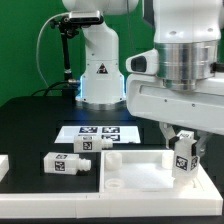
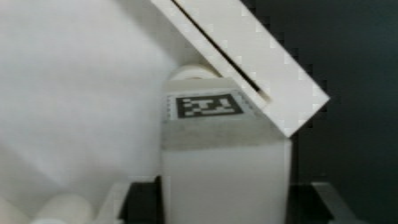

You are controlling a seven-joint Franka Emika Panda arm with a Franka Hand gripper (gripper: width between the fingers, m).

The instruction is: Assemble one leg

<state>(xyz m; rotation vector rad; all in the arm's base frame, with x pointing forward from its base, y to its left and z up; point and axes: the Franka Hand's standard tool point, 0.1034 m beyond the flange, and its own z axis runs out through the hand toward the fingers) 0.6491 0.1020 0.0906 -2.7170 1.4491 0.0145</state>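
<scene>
My gripper is shut on a white leg with a black-and-white tag and holds it upright over the right near corner of the large flat white panel. In the wrist view the leg fills the space between the dark fingers, with its tag facing the camera and its rounded far end close to the panel near that panel's raised edge. I cannot tell whether the leg touches the panel. Two more legs lie on the black table to the exterior view's left.
The marker board lies behind the panel, in front of the arm's white base. A white part shows at the exterior view's left edge. A round boss stands on the panel's far left corner.
</scene>
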